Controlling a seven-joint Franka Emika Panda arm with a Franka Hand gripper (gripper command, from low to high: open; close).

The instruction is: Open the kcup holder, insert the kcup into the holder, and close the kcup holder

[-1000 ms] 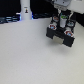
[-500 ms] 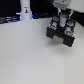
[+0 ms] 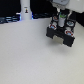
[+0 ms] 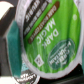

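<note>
The kcup holder (image 3: 59, 35) is a black boxy unit at the exterior view's upper right, on the white table. My gripper (image 3: 62, 20) hangs right above it, shut on the kcup (image 3: 62, 15), which shows as a small green spot between the fingers. In the wrist view the kcup's green printed lid (image 4: 50, 40) fills most of the picture, very close to the camera. Dark parts of the holder (image 4: 7, 46) show beside it. The picture is too blurred to tell how far the drawer stands out.
A tall white post with a black mark (image 3: 25, 9) stands at the back, toward the exterior view's left, with dark equipment behind it. A round dark-and-white lid (image 4: 25, 78) lies near the holder in the wrist view. The white table (image 3: 30, 57) spreads in front.
</note>
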